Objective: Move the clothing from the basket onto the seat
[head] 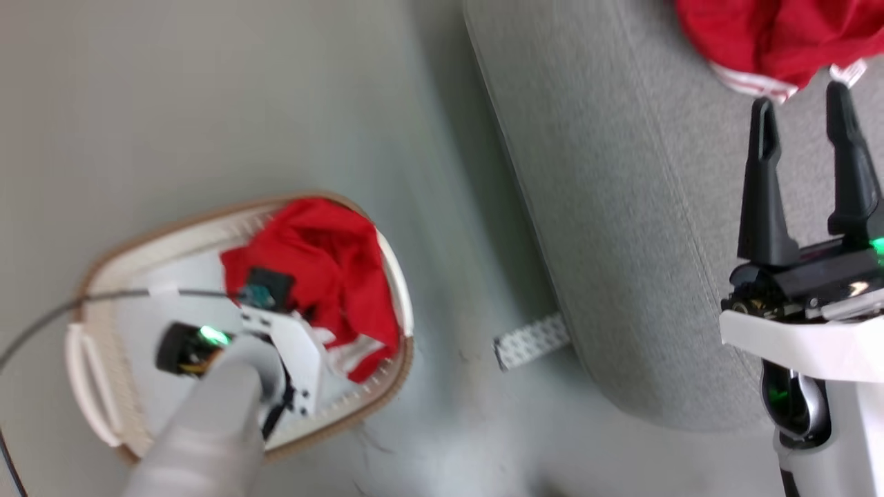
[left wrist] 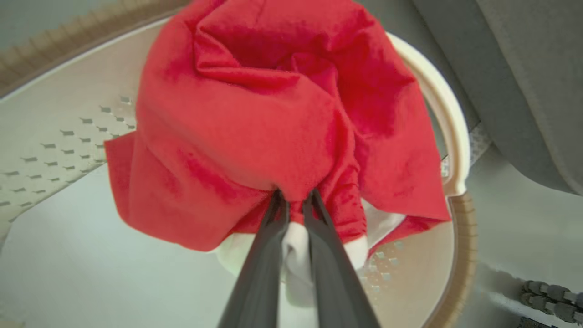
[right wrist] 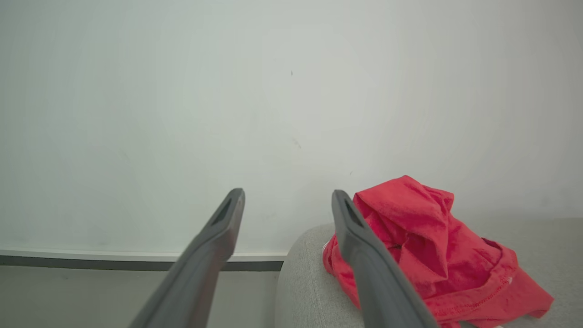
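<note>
A bunched red garment with white panels fills the right part of the cream basket on the floor. My left gripper reaches down into the basket, its fingers shut on a fold of that red garment and white cloth. On the grey seat at the upper right lies a second red garment with striped trim. My right gripper hovers open over the seat just short of it, nothing between its fingers. In the right wrist view that garment lies past the right finger.
The basket's brown rim and cream handle stand close to the seat's edge. A pale perforated strip lies on the floor at the seat's base. A dark cable runs over the basket's left rim. A plain wall rises behind the seat.
</note>
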